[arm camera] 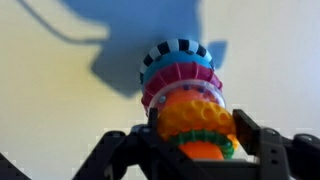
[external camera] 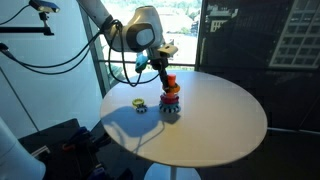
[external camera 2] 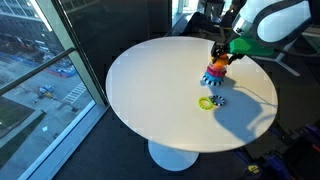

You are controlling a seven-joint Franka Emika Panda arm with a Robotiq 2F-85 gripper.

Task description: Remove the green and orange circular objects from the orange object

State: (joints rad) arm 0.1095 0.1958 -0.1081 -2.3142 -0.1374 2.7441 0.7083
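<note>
The ring stacker (external camera: 171,98) (external camera 2: 215,76) stands on the round white table (external camera: 220,125). In the wrist view the orange ring (arm camera: 195,115) sits high on the stack. The green ring (arm camera: 207,144) lies just above it, around the tip of the orange peg (arm camera: 200,153). My gripper (arm camera: 200,123) is over the stack's top, and its two fingers are at the orange ring's sides. It also shows in both exterior views (external camera: 163,72) (external camera 2: 222,58). A pink ring (arm camera: 180,88) and a light blue ring (arm camera: 178,66) lie lower on the peg.
A yellow ring (external camera 2: 207,102) and a dark ring (external camera 2: 219,100) lie loose on the table beside the stacker; they also show in an exterior view (external camera: 138,104). Windows stand close behind the table. Black equipment (external camera: 60,140) sits on the floor near the table edge.
</note>
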